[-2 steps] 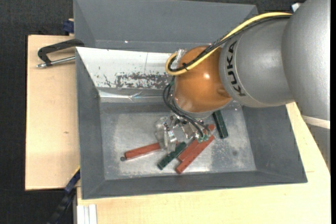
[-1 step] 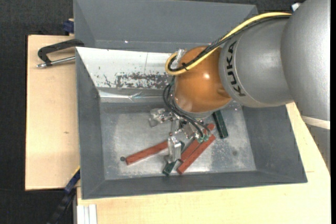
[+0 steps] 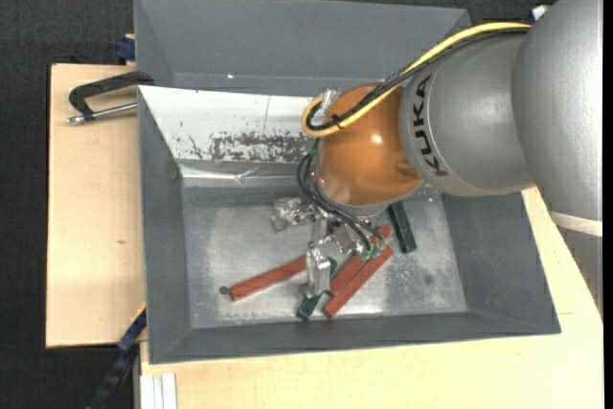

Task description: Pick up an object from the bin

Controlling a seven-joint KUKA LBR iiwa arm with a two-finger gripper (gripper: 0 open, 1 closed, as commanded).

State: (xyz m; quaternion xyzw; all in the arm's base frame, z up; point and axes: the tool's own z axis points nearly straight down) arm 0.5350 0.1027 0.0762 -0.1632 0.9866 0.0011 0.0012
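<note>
Grey metal forms the bin (image 3: pixel 287 43), whose sloped walls funnel loose parts onto a small flat floor; this is the likely reason the contents lie gathered toward the front wall rather than spread out. The arm (image 3: pixel 479 129) enters from the right and bends down over the middle of the floor, which sets the wrist roughly upright for a pick from above. An orange cover (image 3: pixel 359 158) encloses the wrist, and a yellow cable (image 3: pixel 450 43) loops along the arm to it; both are robot parts. The gripper (image 3: pixel 317 275) hangs below the cover, low in the bin, at the place where two red-brown sticks converge. Whether it is spread or pressed together cannot be told, and nothing is seen pinched in it. The long stick (image 3: pixel 266 282) lies flat, running from the front left up to the gripper. The second stick (image 3: pixel 356 275) lies just beside it on the right, angled toward the back right. Judged by position, one of these two is the likely target. A dark green piece (image 3: pixel 400 230) lies at the cover's right edge, apart from the gripper. A green tip (image 3: pixel 306 307) shows just in front of the gripper, near the foot of the front wall.
</note>
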